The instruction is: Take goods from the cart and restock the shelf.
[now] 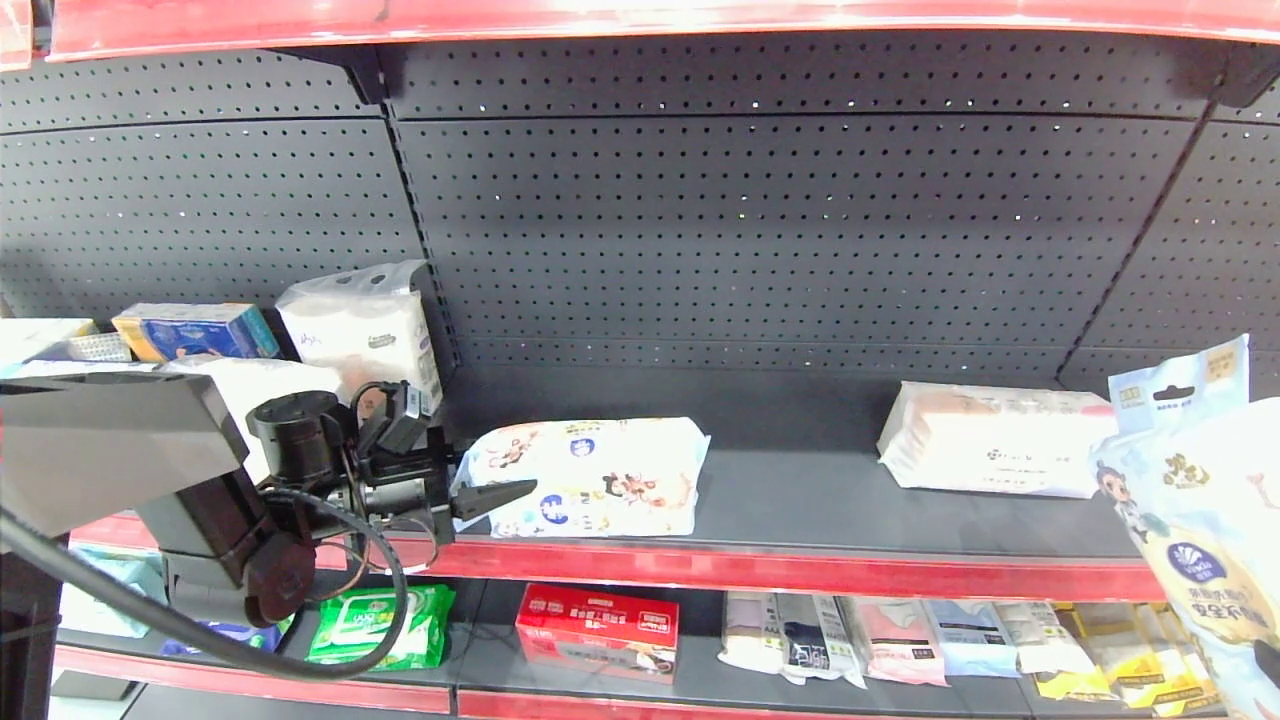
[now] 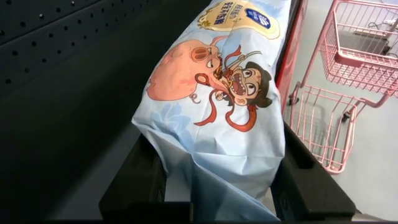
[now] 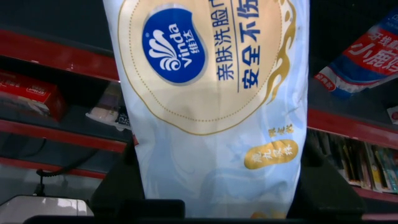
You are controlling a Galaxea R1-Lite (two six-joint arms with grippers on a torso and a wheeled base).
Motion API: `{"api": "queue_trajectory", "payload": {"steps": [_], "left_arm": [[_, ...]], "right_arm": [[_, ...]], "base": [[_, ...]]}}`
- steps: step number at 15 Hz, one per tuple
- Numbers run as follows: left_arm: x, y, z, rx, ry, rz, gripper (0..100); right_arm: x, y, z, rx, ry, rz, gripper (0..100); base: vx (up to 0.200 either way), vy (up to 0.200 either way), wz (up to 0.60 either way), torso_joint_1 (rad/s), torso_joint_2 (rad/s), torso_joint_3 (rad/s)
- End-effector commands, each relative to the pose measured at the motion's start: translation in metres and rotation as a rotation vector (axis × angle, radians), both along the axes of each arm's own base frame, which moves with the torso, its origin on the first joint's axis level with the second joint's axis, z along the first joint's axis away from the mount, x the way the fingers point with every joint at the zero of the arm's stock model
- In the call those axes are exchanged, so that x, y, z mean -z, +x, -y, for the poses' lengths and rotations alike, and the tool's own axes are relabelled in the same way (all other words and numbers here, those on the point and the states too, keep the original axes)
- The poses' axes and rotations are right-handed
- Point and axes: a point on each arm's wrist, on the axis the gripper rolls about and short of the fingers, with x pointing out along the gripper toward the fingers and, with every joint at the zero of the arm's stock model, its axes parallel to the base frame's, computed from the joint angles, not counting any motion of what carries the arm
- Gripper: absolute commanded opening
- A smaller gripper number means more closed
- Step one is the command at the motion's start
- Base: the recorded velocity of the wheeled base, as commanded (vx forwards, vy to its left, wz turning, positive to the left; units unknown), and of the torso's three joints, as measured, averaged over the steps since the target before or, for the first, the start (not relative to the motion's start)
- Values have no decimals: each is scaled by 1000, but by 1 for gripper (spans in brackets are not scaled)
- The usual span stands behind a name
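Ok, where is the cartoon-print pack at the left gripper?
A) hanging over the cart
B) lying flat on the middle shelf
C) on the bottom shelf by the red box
B: the cartoon-print pack lies flat on the middle shelf, its end between the fingers of the left gripper.

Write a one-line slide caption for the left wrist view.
Left jaws clasp a cartoon-printed pack on the dark shelf, pink cart beyond.
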Motion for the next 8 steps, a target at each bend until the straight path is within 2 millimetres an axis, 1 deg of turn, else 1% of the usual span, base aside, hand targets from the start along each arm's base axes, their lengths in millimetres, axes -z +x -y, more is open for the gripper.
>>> {"api": "queue_trajectory", "payload": {"steps": [1, 3, 4, 8], "left_arm": [[0, -1, 0, 0, 0, -2, 0], [1, -1, 0, 0, 1, -6, 0], [2, -3, 0, 0, 1, -12, 100], [2, -6, 0, 1, -1, -13, 100]], "right_arm": [[0, -1, 0, -1, -1, 5, 0], [0, -1, 0, 1, 0, 8, 0], [0, -1, 0, 1, 0, 8, 0], [1, -2, 0, 1, 0, 8, 0]], "base": [[0, 0, 0, 0, 0, 0], [0, 0, 0, 0, 0, 0], [0, 0, 0, 0, 0, 0], [0, 0, 0, 0, 0, 0]]}}
